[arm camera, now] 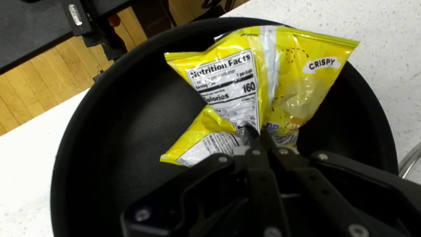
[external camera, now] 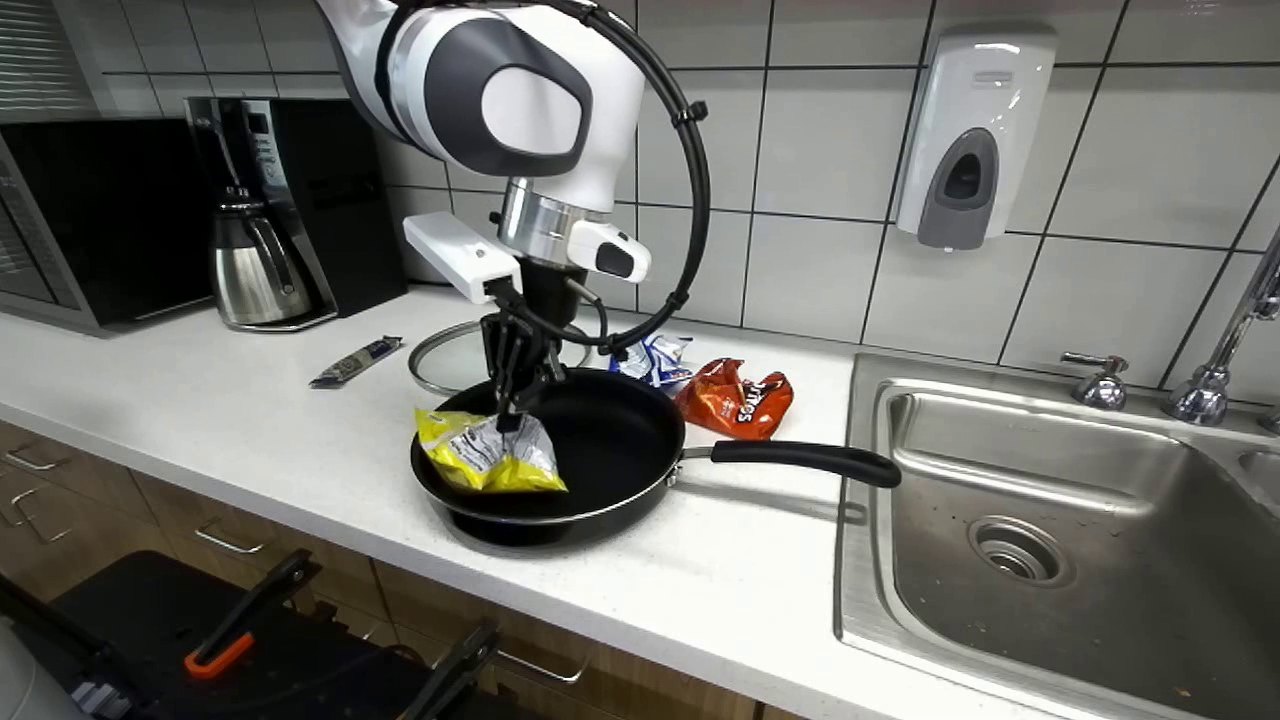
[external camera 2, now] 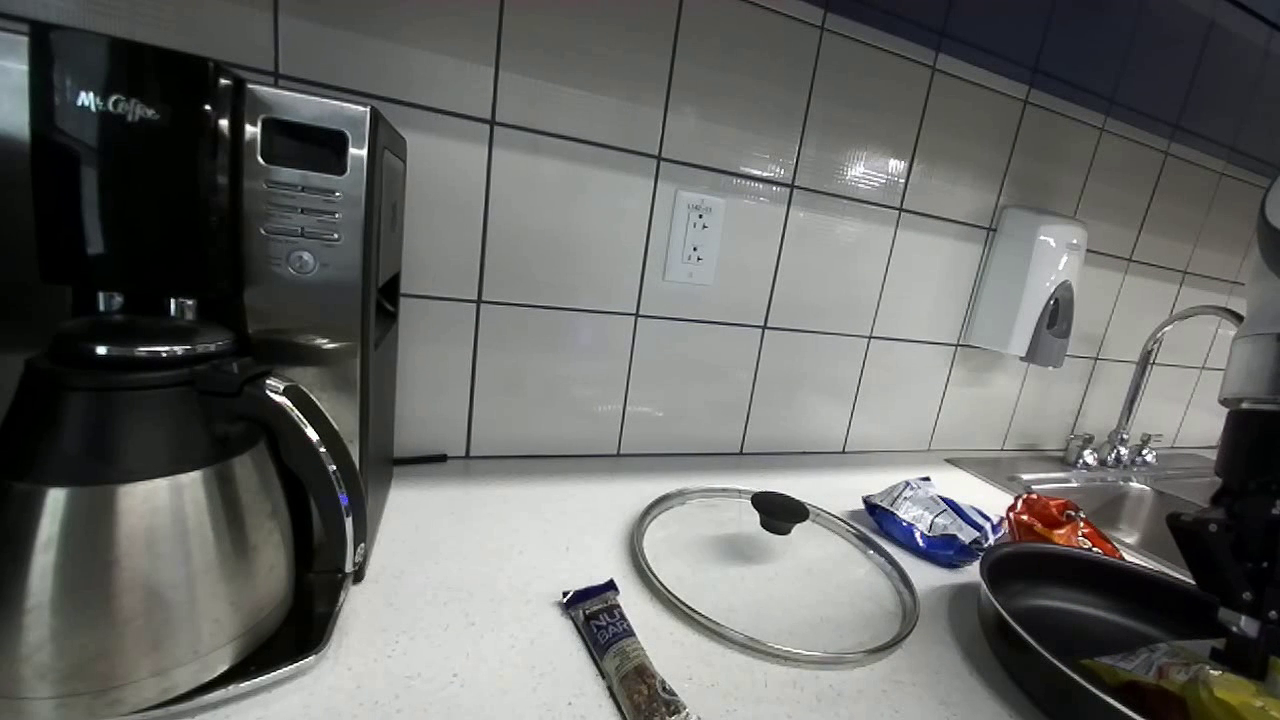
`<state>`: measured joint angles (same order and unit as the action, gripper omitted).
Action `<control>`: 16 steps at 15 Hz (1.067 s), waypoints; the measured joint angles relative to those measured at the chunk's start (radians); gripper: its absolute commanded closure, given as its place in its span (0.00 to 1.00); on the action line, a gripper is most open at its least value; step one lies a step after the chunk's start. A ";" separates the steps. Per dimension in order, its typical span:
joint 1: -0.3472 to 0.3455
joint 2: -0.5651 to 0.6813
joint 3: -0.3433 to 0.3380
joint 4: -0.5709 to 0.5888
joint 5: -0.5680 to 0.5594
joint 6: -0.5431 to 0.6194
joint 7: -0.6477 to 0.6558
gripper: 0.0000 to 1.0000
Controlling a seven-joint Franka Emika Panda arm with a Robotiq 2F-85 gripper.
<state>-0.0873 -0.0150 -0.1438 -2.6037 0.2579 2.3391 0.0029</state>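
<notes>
Stainless-steel carafe, black-handled, close to the lens at far left in an exterior view; it sits in a black-and-silver coffee maker. Rightward on the white speckled surface: narrow nut bar, wrapper dark blue at its far end. Just beside it, not touching, a round, steel-rimmed, black-knobbed glass lid lies flat. Next, crumpled blue-and-white packet; just beside that, crumpled orange-red packet. Then round black frying pan, near both packets. Inside the pan, a shiny yellow snack bag, one corner overlapping the rim in the wrist view. Black gripper points down, fingertips closed on the yellow snack bag, pinching it near its middle into folds. Black pan handle reaches over the edge of a stainless-steel sink, far right in an exterior view.
</notes>
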 measured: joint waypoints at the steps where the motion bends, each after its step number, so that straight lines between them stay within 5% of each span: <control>1: -0.001 0.003 0.000 0.000 0.000 0.004 0.000 1.00; 16: -0.004 0.044 -0.003 0.000 0.000 0.056 0.002 1.00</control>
<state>-0.0910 0.0286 -0.1467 -2.6037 0.2578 2.3949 0.0049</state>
